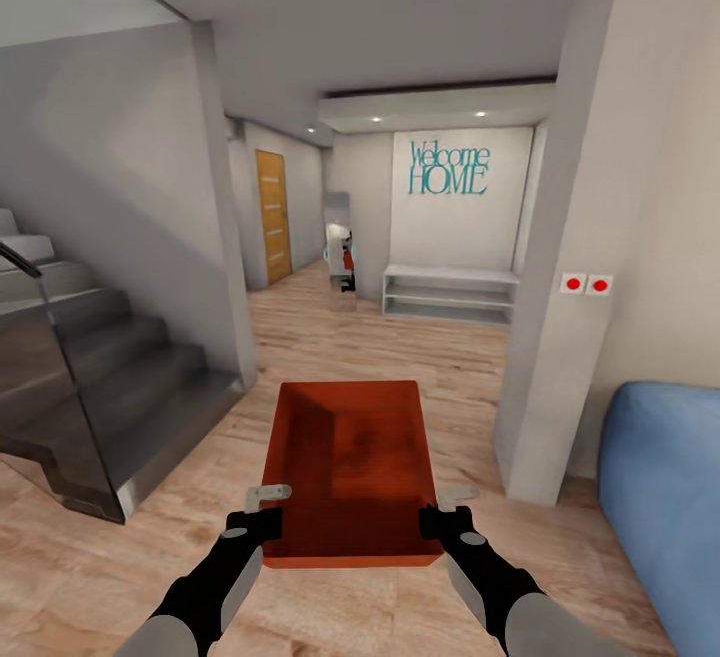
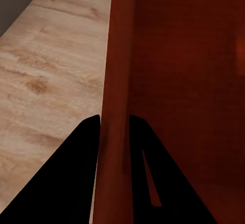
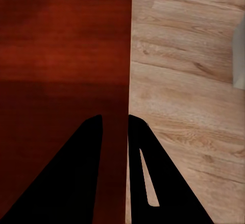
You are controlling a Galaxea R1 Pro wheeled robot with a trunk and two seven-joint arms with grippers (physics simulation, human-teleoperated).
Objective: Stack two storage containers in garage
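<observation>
One red-orange open-top storage container hangs in front of me above the light wood-plank floor, held level between both arms. My left gripper is shut on its left wall, one finger inside and one outside. At the opposite side my right gripper is shut on the right wall the same way. Inside, the container is empty.
A grey staircase with a glass panel stands at the left. A pale wall corner with two red buttons and a blue sofa lie to the right. Ahead, the hallway leads to a white bench and a wooden door.
</observation>
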